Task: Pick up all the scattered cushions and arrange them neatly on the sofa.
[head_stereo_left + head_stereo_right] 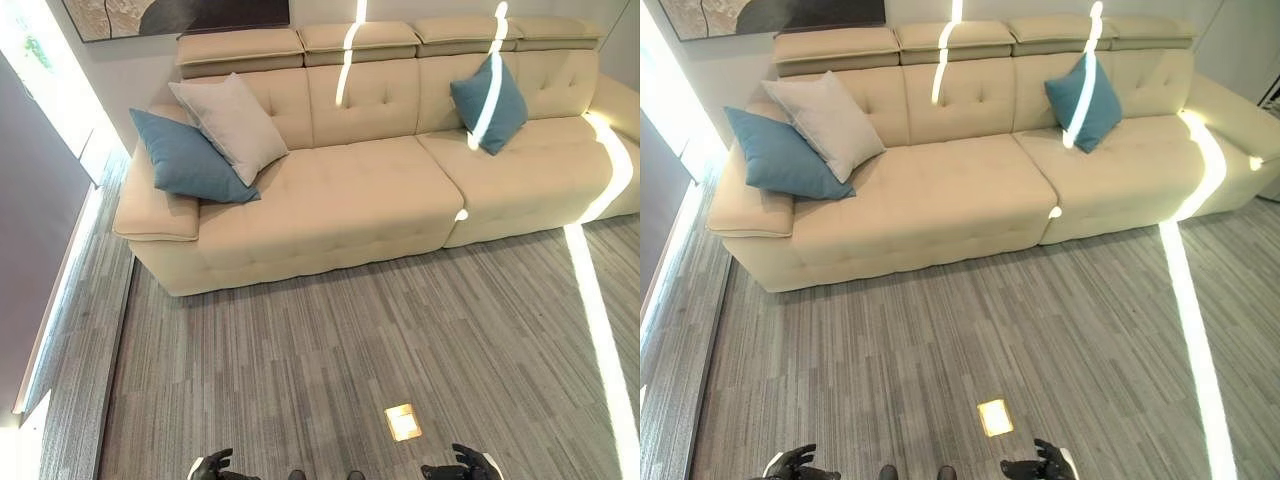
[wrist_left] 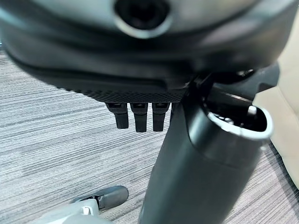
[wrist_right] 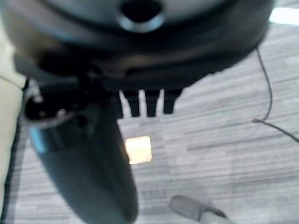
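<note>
A cream sofa [image 1: 370, 190] stands across the far side of the room. At its left end a blue cushion [image 1: 187, 158] leans on the armrest, with a beige cushion [image 1: 230, 125] propped partly over it against the backrest. A second blue cushion [image 1: 488, 102] stands on one corner against the backrest toward the right. My left hand [image 1: 210, 465] and right hand [image 1: 462, 464] hang low at the near edge, well away from the sofa, both with relaxed fingers [image 2: 135, 116] and nothing held.
Grey striped carpet floor [image 1: 350, 340] stretches between me and the sofa. A small brass floor plate [image 1: 403, 422] lies near my right hand. A wall and bright window strip run along the left side. Sunlight stripes cross the sofa and floor.
</note>
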